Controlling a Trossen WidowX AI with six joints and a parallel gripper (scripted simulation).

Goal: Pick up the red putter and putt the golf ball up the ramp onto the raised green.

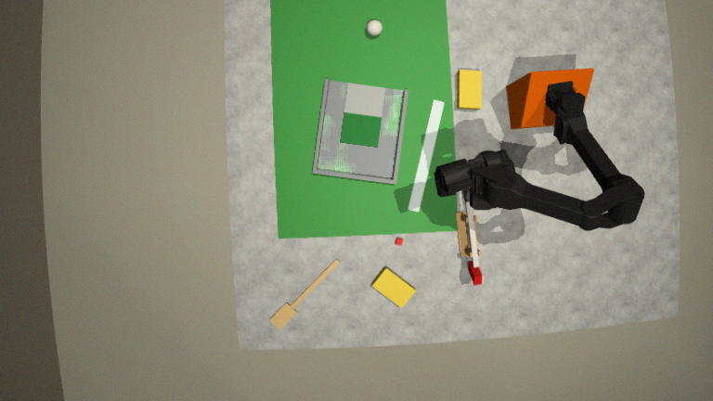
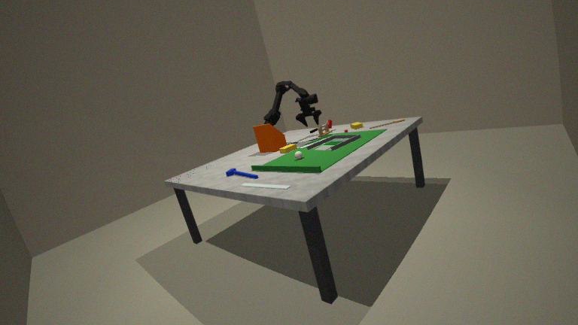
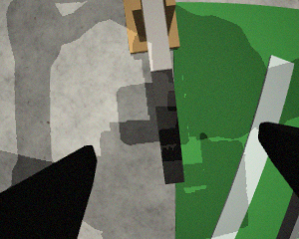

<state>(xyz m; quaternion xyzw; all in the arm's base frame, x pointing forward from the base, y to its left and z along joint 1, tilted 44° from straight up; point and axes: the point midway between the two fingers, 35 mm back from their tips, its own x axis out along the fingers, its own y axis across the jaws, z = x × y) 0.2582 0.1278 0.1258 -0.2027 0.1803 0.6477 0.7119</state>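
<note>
The red putter rests on a wooden stand, its red head beyond one end. Its pale shaft and dark grip point toward the gripper in the wrist view. My gripper is open and empty above the grip, which lies between the fingertips in the wrist view. The fingers are hidden in the overhead view. The white golf ball sits on the green mat. The grey-walled ramp holds a pale slope and a dark green square.
A white strip lies beside the ramp. Yellow blocks, a tiny red cube and a wooden paddle lie around the mat. An orange block stands by the arm base. A blue hammer-like tool lies near the table's edge.
</note>
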